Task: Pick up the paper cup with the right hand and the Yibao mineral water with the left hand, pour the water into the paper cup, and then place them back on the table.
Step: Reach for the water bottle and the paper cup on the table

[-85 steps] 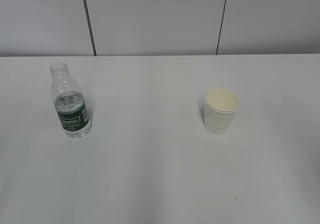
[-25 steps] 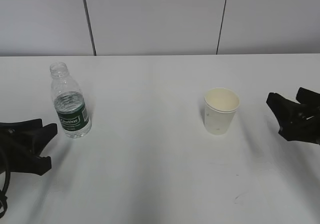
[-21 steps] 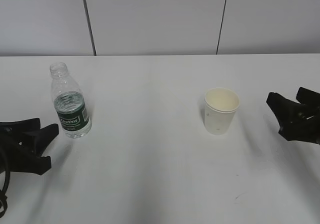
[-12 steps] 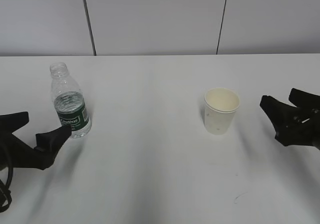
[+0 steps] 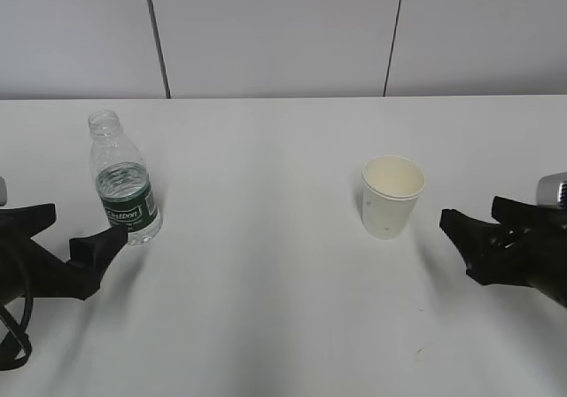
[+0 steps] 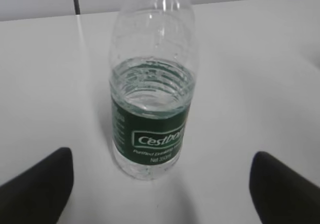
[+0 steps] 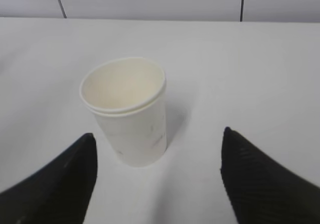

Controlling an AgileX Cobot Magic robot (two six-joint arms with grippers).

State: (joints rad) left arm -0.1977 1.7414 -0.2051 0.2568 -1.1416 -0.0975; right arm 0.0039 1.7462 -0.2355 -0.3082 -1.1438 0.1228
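Evidently nothing was yet lifted: the bottle [image 5: 125, 181] and the paper cup [image 5: 392, 197] stood upright and well apart on the table [image 5: 266, 282], each framed but untouched by the spread-open left gripper [image 5: 64, 235] and right gripper [image 5: 481, 223].

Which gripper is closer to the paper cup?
Right. The right gripper sits open just beside the paper cup, while the left gripper is far across the table by the bottle.
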